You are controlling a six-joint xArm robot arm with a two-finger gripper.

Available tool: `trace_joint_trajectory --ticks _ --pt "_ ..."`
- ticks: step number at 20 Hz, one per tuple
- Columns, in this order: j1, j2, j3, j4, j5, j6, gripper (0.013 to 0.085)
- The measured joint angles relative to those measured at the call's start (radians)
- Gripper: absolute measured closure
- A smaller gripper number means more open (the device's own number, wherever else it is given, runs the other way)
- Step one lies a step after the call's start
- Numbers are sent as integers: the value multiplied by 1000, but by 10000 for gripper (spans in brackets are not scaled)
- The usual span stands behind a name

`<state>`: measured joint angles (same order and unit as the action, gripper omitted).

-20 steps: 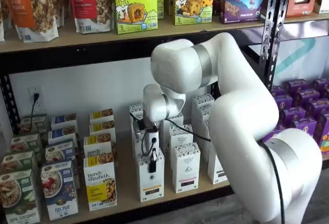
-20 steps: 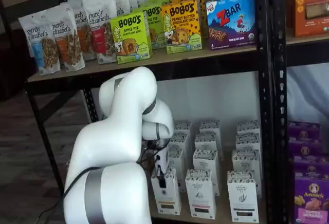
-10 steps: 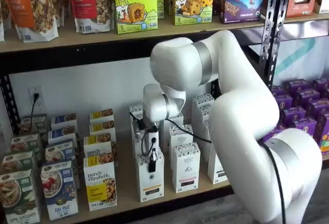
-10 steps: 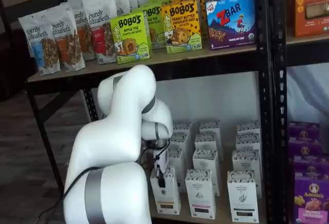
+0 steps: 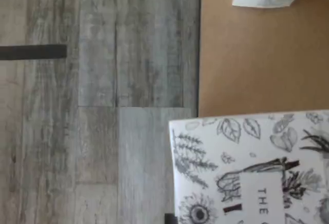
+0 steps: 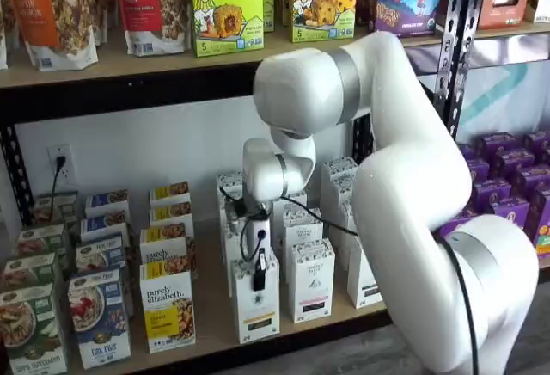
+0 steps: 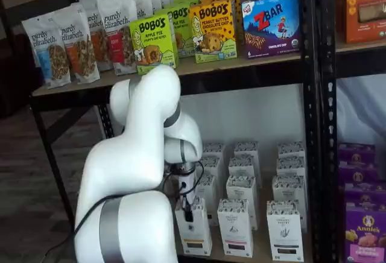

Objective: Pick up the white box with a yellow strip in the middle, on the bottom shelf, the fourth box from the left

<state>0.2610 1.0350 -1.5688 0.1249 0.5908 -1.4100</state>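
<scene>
Down on the bottom shelf (image 6: 206,319) the fingers (image 6: 258,279) have clamped shut on the white box (image 6: 255,302) and tugged it forward, so the pick's basically secured.

White box (image 5: 247,167) top, tan bottom shelf (image 5: 257,64), perhaps grey floor (image 5: 103,106).

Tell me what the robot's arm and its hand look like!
The arm is big, white and glossy, made of round tube-like parts with grey bands at the joints. A thin black cable runs along it. Its gripper has a small white body and black fingers.
</scene>
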Motion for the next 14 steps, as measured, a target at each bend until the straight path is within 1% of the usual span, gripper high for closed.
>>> trace_joint_trajectory --ticks 8,14 --pt "19 -112 186 35 -80 -17 450" --pt "21 -196 322 42 -135 -26 450"
